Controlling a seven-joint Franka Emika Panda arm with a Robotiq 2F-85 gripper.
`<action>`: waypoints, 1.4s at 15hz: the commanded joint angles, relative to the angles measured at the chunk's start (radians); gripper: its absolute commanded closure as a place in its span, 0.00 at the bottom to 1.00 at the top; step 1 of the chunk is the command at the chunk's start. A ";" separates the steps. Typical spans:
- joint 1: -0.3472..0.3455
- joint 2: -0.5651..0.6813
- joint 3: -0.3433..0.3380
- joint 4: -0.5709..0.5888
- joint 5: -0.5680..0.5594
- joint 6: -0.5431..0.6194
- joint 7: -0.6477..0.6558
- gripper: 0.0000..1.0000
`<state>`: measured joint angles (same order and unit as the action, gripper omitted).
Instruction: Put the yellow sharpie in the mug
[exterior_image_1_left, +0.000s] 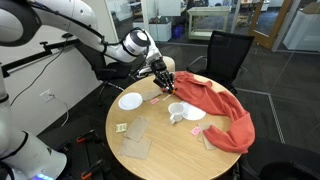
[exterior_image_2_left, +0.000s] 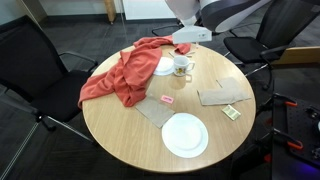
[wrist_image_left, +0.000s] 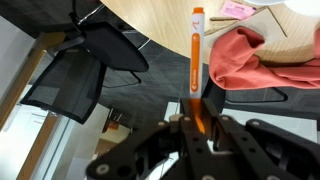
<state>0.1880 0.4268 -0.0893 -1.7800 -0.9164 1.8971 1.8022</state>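
Posed with arm (exterior_image_1_left: 95, 38) extended sideways, wrist bent downward, gripper (exterior_image_1_left: 161, 73) pointing slantwise down, fingers (wrist_image_left: 214, 128) clamped either side of the yellow sharpie (wrist_image_left: 196, 60)

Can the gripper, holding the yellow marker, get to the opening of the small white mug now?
Probably yes. The gripper grips the thin yellow-orange sharpie; the small white mug stands upright with its mouth uncovered, and the red cloth lies beside it, not over it.

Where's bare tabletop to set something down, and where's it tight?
Bare wood on the table between the red cloth and the plate, and between the mug and the brown card. Tight around the mug: the dish and cloth sit close beside it.
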 joint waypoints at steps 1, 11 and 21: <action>-0.005 0.016 0.014 0.008 -0.073 -0.006 0.080 0.96; 0.002 0.137 0.061 0.042 -0.378 -0.037 0.404 0.96; 0.001 0.252 0.090 0.133 -0.370 -0.087 0.393 0.96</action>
<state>0.1928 0.6383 -0.0146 -1.6996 -1.2882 1.8593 2.2024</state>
